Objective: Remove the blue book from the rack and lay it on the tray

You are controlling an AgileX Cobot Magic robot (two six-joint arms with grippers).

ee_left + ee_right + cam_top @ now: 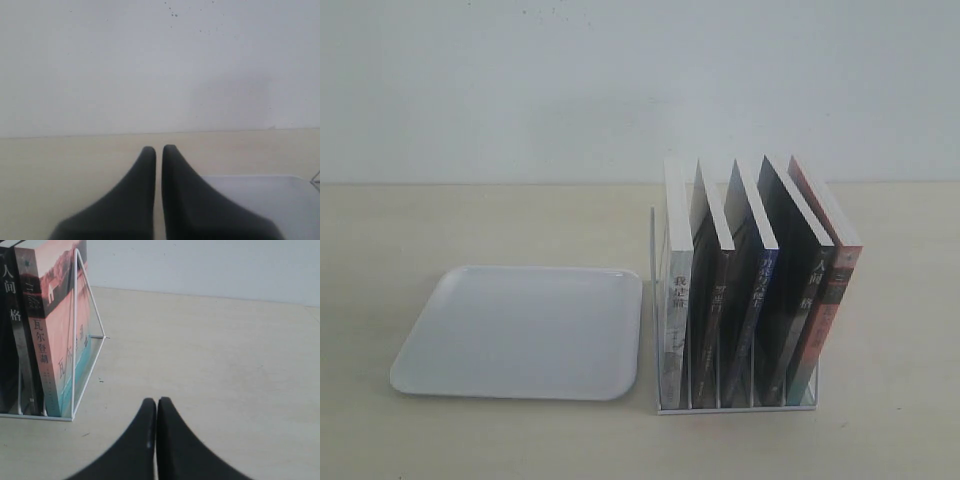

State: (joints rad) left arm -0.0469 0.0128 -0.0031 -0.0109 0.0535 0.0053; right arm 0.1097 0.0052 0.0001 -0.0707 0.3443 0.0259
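The blue book (760,288) stands upright in the middle slot of the white rack (738,405), spine towards the exterior camera, with two books on each side. The white tray (520,330) lies flat and bare just left of the rack. Neither gripper shows in the exterior view. In the left wrist view my left gripper (159,150) is shut with nothing between its fingers, over bare table, a corner of the tray (272,200) beside it. My right gripper (156,402) is likewise shut and holds nothing, clear of the rack's end wire (75,330). The blue book is hidden in both wrist views.
A white-spined book (677,300) fills the rack's left slot. Right of the blue book stand a black-spined book (12,330) and a red-spined book (42,340). A pale wall (640,90) rises behind the beige table (890,400).
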